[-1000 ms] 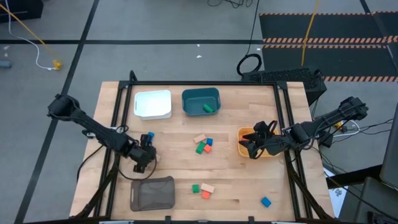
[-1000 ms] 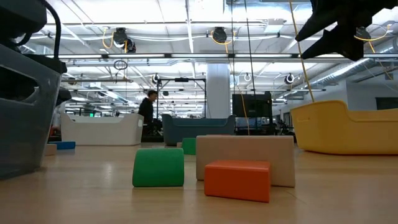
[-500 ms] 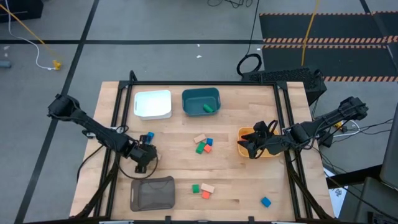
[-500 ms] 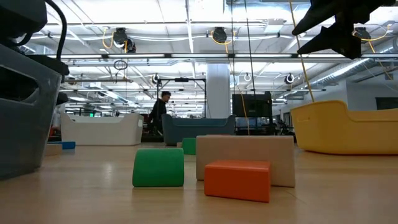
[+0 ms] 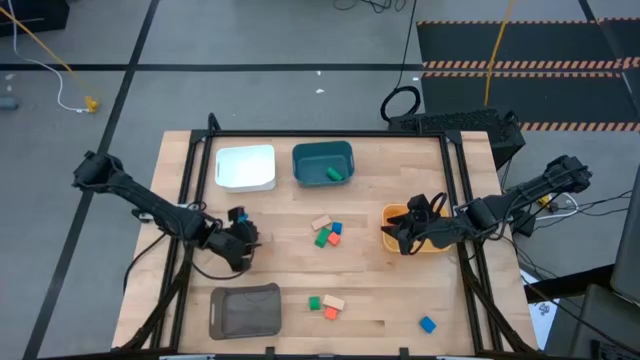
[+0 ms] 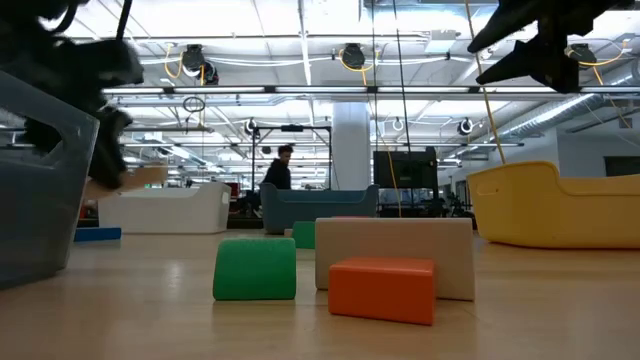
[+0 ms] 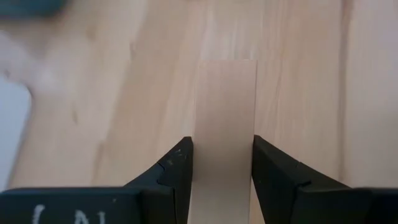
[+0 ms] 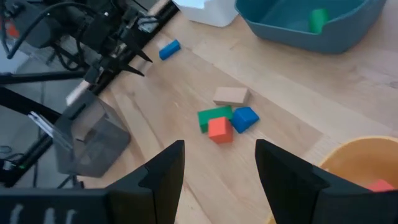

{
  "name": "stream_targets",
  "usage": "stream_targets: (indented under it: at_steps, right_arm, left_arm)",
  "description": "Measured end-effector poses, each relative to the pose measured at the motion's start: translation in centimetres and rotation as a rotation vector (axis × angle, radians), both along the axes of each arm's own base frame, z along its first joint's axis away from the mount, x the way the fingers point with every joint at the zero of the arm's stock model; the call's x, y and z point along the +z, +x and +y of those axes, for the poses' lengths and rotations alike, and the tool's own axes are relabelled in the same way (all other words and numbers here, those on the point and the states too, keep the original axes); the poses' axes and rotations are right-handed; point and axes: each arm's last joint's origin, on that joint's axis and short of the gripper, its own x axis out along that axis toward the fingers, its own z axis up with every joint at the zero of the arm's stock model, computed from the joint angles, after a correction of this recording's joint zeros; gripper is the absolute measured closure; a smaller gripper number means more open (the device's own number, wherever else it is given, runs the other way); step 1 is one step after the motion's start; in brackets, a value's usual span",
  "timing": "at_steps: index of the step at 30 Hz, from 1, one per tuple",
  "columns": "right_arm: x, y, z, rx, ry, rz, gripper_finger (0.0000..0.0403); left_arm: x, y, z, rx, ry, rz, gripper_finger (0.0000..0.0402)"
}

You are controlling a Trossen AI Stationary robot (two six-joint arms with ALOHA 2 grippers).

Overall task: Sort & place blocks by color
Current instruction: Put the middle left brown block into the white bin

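A tan wood block point(image 7: 224, 106) is between the fingers of my left gripper point(image 7: 222, 146), which is shut on it above the table's left part point(image 5: 243, 240), near the grey bin point(image 5: 245, 310). My right gripper point(image 8: 219, 149) hangs open and holds nothing, over the near-left rim of the yellow bin point(image 5: 388, 215). A blue block point(image 5: 237, 214) lies on the table just beyond the left gripper. Tan, blue, green and red blocks point(image 5: 327, 232) cluster at the table's middle. A green block point(image 5: 334, 173) lies in the teal bin point(image 5: 323, 163). My left gripper pinches the tan block by its two long sides point(image 7: 199, 152) between its two fingers, near one end. The fingers run along the block, whose free end sticks out past the fingertips. In the low view the block point(image 6: 150, 177) hangs clear of the table.
A white bin point(image 5: 246, 167) stands at the far left beside the teal one. Green, tan and red blocks point(image 5: 325, 305) lie near the front edge, with a lone blue block point(image 5: 428, 324) at the front right. A red block point(image 8: 379, 185) lies in the yellow bin. A person point(image 6: 283, 170) walks far behind.
My left gripper has taken hold of the tan block, which lay on the table by the blue one, and has risen with it, shifting a little toward the table's right. The block is now lifted clear. The person in the background has walked to the right.
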Motion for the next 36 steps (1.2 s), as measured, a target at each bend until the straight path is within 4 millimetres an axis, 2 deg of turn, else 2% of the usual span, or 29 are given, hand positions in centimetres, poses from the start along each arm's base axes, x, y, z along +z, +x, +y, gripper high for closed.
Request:
stream_targets:
  at_steps: [8, 21, 31, 36]
  right_arm:
    - [0.3, 0.2, 0.1, 0.002, 0.018, -0.039, 0.0216]
    - [1.1, 0.7, 0.3, 0.023, 0.015, -0.122, 0.0216]
    - [1.1, 0.7, 0.3, 0.076, -0.077, -0.105, 0.0216]
    - [0.9, 0.9, 0.4, 0.101, -0.130, -0.083, 0.0216]
  left_arm:
    - [2.3, 2.4, 0.7, 0.047, 0.035, -0.214, 0.0271]
    - [4.1, 4.4, 3.3, 0.222, 0.047, -0.421, 0.0271]
    - [6.6, 5.6, 3.2, 0.149, 0.074, -0.666, 0.0271]
    - [6.9, 5.7, 3.1, 0.136, 0.088, -0.691, 0.0271]
